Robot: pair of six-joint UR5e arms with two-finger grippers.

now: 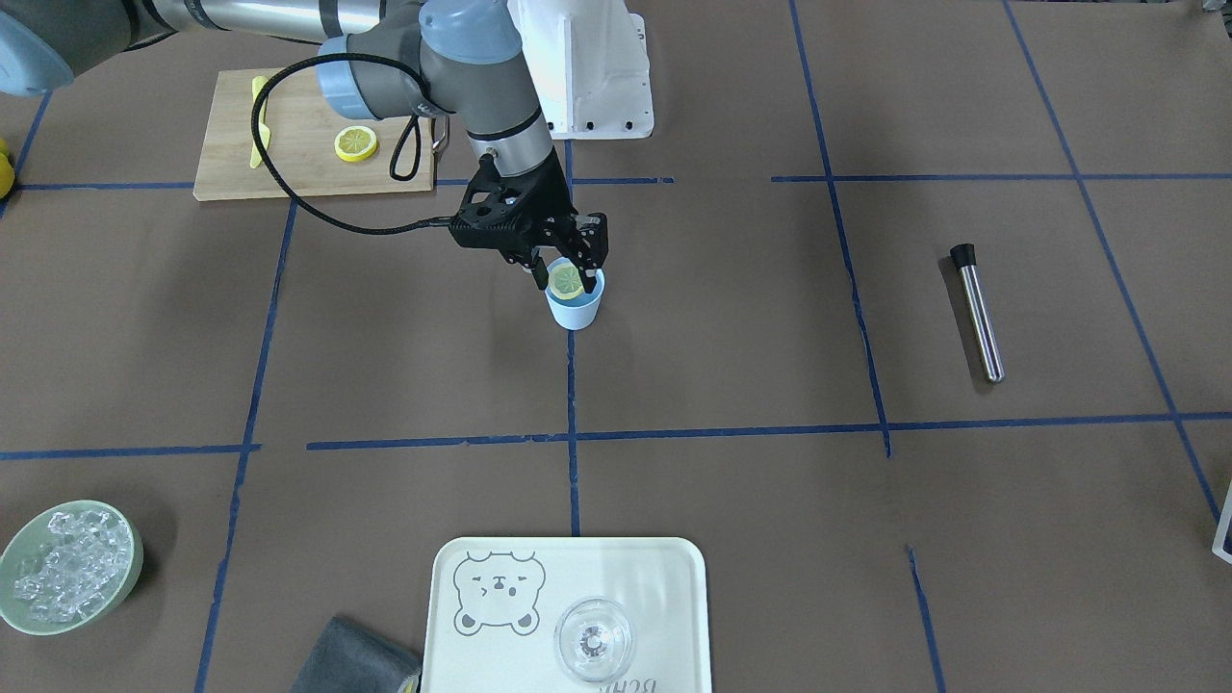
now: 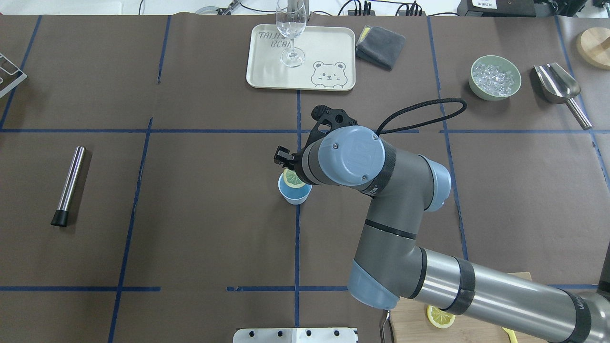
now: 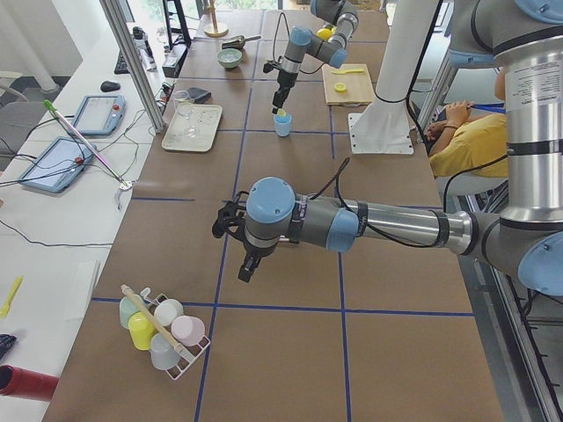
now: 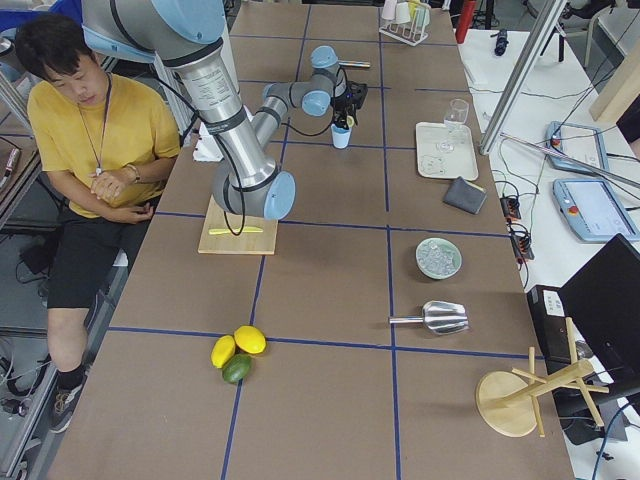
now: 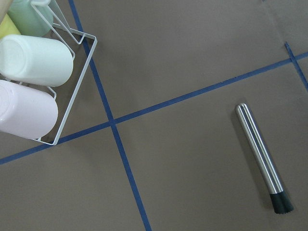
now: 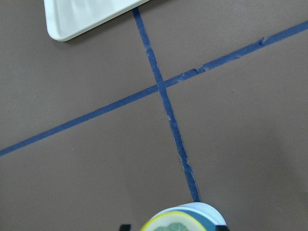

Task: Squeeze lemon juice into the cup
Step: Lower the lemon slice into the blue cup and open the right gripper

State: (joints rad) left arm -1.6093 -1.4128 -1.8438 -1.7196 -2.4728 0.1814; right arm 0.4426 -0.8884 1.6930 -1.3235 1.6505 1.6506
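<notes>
Flat brown table cover (image 1: 722, 337), dark-blue tape lines (image 1: 731, 431) in a grid. Light-blue cup (image 1: 576, 308). Held lemon slice (image 1: 566, 280): yellow rind, pale yellow-green segmented face. The second slice (image 1: 356, 143) is brighter yellow. Light wood-grain cutting board (image 1: 289, 168), yellow knife (image 1: 258, 135). Black right gripper (image 1: 566, 273) on a grey arm (image 1: 481, 87) with light-blue caps and silver tube. Cream tray (image 1: 626, 568), grey line-drawn bear (image 1: 499, 594), grey lettering (image 2: 272, 39). Clear glass (image 1: 594, 640). Pale green bowl (image 1: 72, 626), clear ice (image 1: 67, 573). Dark grey cloth (image 1: 356, 659). Shiny steel muddler (image 1: 980, 313), black cap. White wire rack (image 5: 77, 82), pastel cups (image 5: 36, 60): pink, mint, green, yellow.
</notes>
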